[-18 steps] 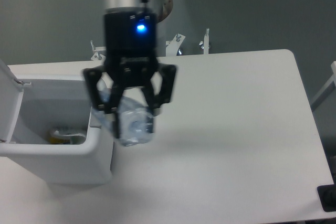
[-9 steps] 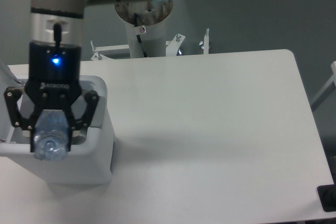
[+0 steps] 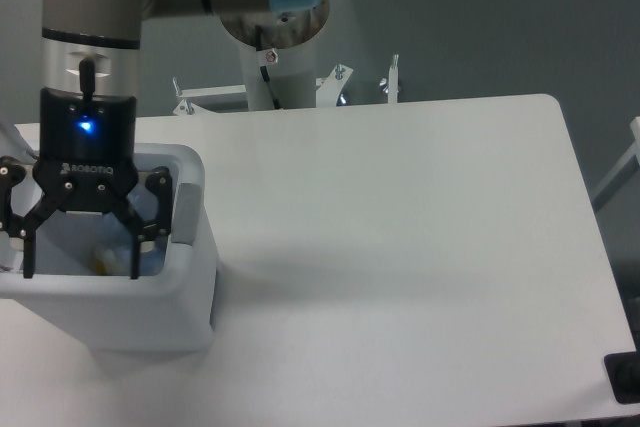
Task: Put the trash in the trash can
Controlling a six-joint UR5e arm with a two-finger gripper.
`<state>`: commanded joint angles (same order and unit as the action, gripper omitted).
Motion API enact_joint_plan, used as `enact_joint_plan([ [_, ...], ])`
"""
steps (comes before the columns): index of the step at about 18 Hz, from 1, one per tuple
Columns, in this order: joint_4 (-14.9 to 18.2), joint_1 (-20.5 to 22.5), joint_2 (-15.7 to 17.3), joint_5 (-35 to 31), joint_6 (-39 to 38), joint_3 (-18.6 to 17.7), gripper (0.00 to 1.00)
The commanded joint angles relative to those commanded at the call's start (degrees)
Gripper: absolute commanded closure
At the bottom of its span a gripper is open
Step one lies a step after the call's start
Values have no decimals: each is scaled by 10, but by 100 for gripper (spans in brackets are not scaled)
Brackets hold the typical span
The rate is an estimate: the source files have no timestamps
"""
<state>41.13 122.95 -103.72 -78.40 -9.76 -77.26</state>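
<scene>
The trash can (image 3: 192, 265) is a pale grey boxy bin standing at the table's left edge with its top uncovered. My gripper (image 3: 80, 267) hangs directly over its opening, fingers (image 3: 133, 252) spread wide and open, with nothing between them. The tips are still well above the rim. The trash does not show clearly; only a small yellowish scrap (image 3: 100, 263) is visible inside the bin, and the gripper body hides much of the interior.
The white table (image 3: 420, 247) stretches right of the bin to a rounded far-right corner. The arm's base (image 3: 278, 57) and metal brackets (image 3: 390, 79) stand behind the table's back edge. A black object (image 3: 624, 379) sits at the front right corner.
The gripper carried the clear bottle leftward from beside the bin to over its opening. It has since opened, and the bottle is gone from between the fingers.
</scene>
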Motion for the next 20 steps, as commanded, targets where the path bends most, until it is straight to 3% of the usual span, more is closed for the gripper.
enact_joint_plan([
  [5, 2, 75, 11, -6, 31, -6, 0],
  [13, 9, 214, 11, -62, 255, -10, 0],
  [20, 90, 302, 32, -73, 525, -36, 0],
])
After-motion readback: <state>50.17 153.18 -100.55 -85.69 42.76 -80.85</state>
